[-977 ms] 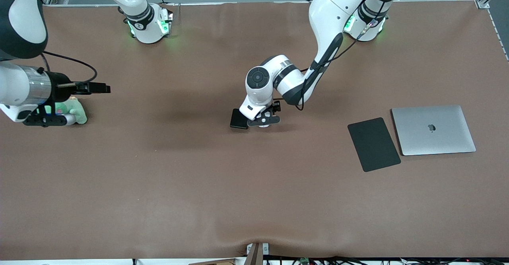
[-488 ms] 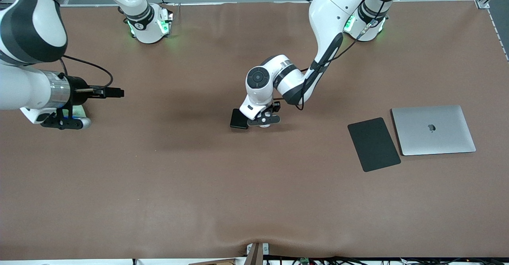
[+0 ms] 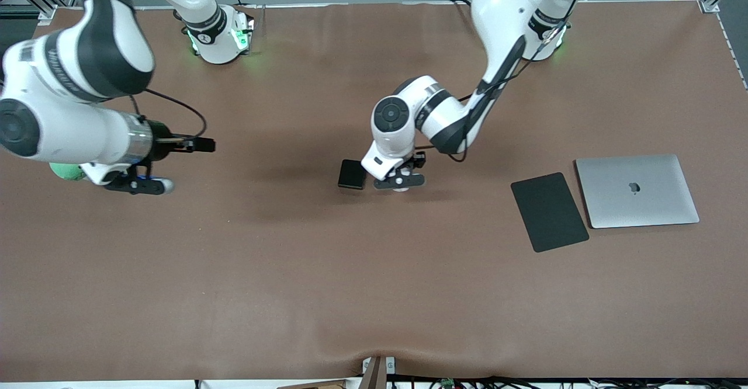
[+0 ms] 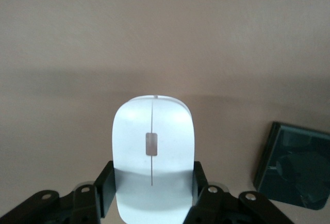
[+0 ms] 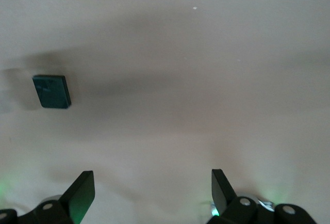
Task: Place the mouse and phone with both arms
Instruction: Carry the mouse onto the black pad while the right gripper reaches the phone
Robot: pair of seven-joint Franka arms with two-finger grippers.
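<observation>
My left gripper (image 3: 401, 182) is over the middle of the table, shut on the white mouse (image 4: 152, 152). Its black fingers (image 4: 105, 188) press on the mouse's two sides. In the front view the wrist hides nearly all of the mouse. The black phone (image 3: 352, 174) lies flat on the table right beside that gripper, toward the right arm's end. The phone also shows in the left wrist view (image 4: 294, 170) and in the right wrist view (image 5: 51, 91). My right gripper (image 3: 141, 186) is open and empty, high over the table near the right arm's end, well apart from the phone. Its fingers (image 5: 82, 190) stand wide apart.
A matte black mat (image 3: 549, 211) and a closed silver laptop (image 3: 637, 190) lie side by side toward the left arm's end. A pale green thing (image 3: 63, 171) shows partly under the right arm. The brown table (image 3: 374, 284) is bare nearer the camera.
My left gripper has shifted with the mouse away from the phone, toward the left arm's end, baring the whole phone. My right arm has swung toward the table's middle.
</observation>
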